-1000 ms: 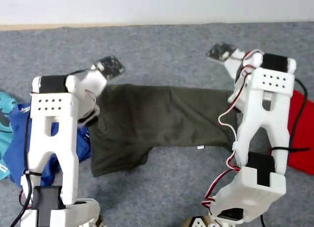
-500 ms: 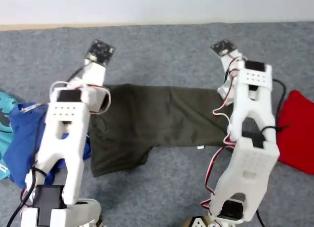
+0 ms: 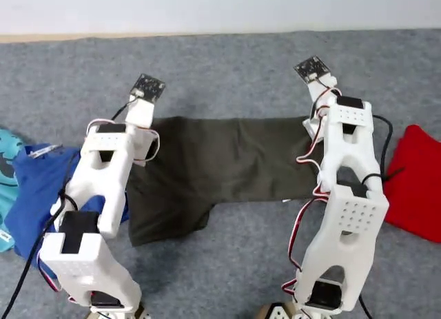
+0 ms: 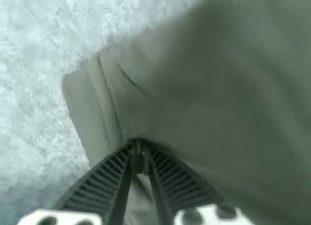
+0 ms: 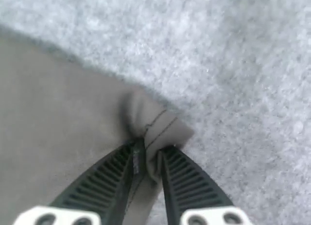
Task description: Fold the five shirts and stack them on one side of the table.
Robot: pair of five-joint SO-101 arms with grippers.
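A dark green shirt (image 3: 220,164) lies spread across the middle of the grey table (image 3: 220,64), long side running from 9 to 3 o'clock. One flap of it reaches down toward 7 o'clock, and a small white tag (image 3: 281,207) shows on its near edge at about 5 o'clock.

The left pincer (image 4: 139,157) is closed on the shirt. Its two ribbed fingers (image 4: 114,179) meet at a seamed hem, with a fold of cloth caught between them. In the high view the left arm (image 3: 103,174) stands over the shirt's corner at 10 o'clock.

The right pincer (image 5: 148,159) is also closed on the shirt. It grips a bunched, stitched corner right at the edge, where cloth gives way to bare table. The right arm (image 3: 344,160) stands over the shirt's corner at 2 o'clock.

A blue shirt (image 3: 34,188) lies crumpled at 9 o'clock, touching the green one under the left arm. A teal shirt (image 3: 7,160) lies beyond it at the table's edge. A red shirt (image 3: 413,188) lies at 3 o'clock, apart from the green one.
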